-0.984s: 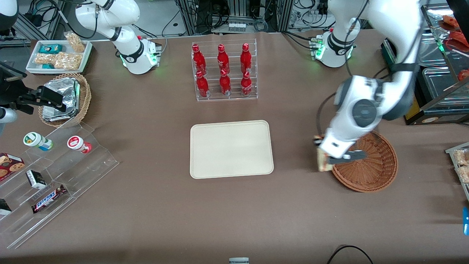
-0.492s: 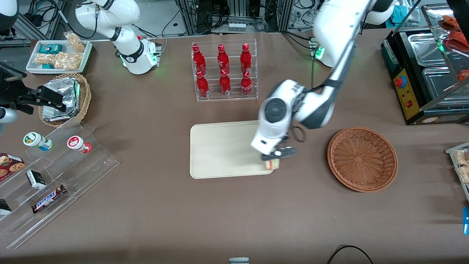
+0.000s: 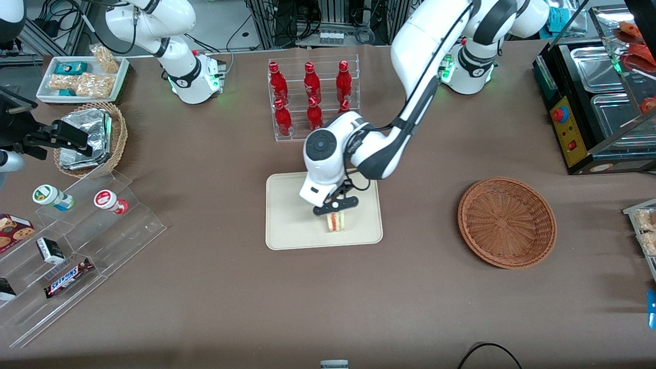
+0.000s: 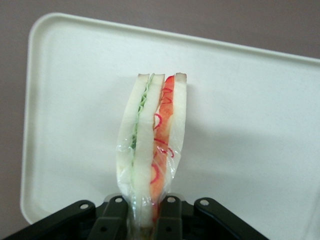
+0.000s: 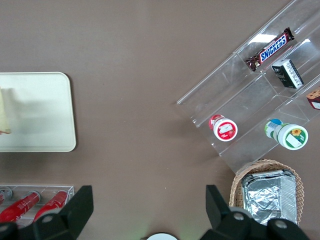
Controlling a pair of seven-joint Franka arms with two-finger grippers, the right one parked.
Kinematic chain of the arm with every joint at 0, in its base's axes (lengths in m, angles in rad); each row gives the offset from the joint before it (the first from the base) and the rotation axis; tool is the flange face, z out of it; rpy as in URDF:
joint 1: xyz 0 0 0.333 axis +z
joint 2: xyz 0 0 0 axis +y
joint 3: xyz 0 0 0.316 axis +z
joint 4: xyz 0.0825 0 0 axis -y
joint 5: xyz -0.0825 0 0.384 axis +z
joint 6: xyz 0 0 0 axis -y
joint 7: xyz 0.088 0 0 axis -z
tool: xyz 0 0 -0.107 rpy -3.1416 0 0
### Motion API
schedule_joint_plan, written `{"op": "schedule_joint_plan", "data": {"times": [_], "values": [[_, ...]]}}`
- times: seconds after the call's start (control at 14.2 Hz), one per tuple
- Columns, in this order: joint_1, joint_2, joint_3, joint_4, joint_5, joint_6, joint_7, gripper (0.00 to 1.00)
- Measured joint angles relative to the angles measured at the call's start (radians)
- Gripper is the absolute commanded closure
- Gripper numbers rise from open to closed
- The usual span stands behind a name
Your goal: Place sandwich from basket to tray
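Observation:
The clear-wrapped sandwich [image 3: 335, 221] [image 4: 152, 145] hangs edge-down over the cream tray [image 3: 287, 225] [image 4: 250, 100], close above its surface, toward the tray edge nearer the front camera. My left gripper [image 3: 334, 207] [image 4: 145, 220] is shut on the sandwich's upper end, one finger on each bread face. White bread, green and red-orange filling show in the left wrist view. An edge of the sandwich [image 5: 4, 117] also shows above the tray [image 5: 45, 110] in the right wrist view. The reddish-brown wicker basket [image 3: 506, 222] stands with nothing in it toward the working arm's end of the table.
A clear rack of red bottles [image 3: 313, 100] stands just farther from the front camera than the tray. Toward the parked arm's end are a tan basket with foil packets [image 3: 91, 138], a white snack tray [image 3: 82, 78] and a clear stepped shelf [image 3: 77, 246] with snacks.
The gripper has carried the sandwich from the basket's rim across the table to above the tray. The basket now holds nothing.

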Motion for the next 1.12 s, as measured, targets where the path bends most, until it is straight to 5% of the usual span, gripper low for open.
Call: {"op": "schedule_joint_plan", "data": {"times": [0.28,0.35,0.42,0.49,0.84,1.12], "values": [[-0.010,0.047,-0.027,0.036,0.000,0.004,-0.013,0.92],[-0.011,0.053,-0.030,0.036,0.000,0.010,-0.014,0.66],[-0.011,0.057,-0.031,0.036,0.000,0.016,-0.015,0.14],[-0.011,0.059,-0.031,0.036,0.000,0.019,-0.016,0.00],[-0.009,0.027,-0.028,0.076,0.001,-0.026,-0.019,0.00],[-0.003,-0.120,-0.012,0.069,0.023,-0.172,-0.017,0.00]]}}
